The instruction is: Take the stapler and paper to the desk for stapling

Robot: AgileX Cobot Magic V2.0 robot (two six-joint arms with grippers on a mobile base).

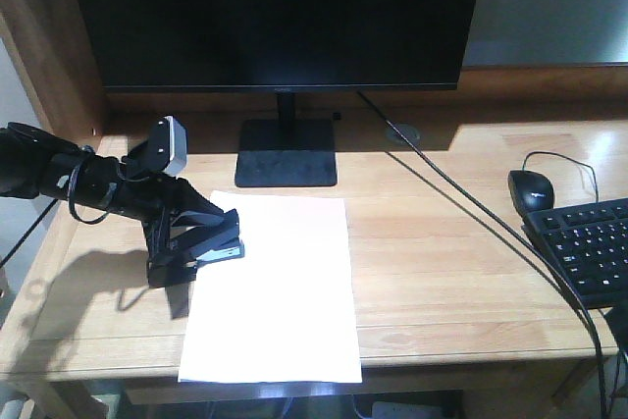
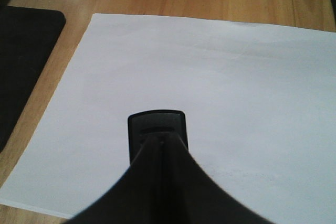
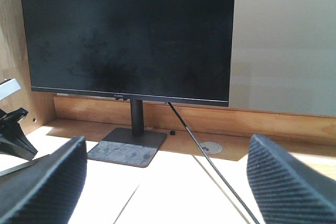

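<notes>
Paper (image 1: 280,287) near desk (image 1: 461,282) front edge, stapler (image 1: 218,247) over left margin.

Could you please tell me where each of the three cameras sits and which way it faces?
Exterior front view: high before the light wooden desk, looking down at the black monitor, white paper sheet and black stapler; left arm and left tool show.
Left wrist view: on the left arm, looking down past the stapler onto the sheet; closed dark fingers show.
Right wrist view: low on the right arm, facing the monitor; the right tool is open.
Front and right wrist views share the monitor.
</notes>
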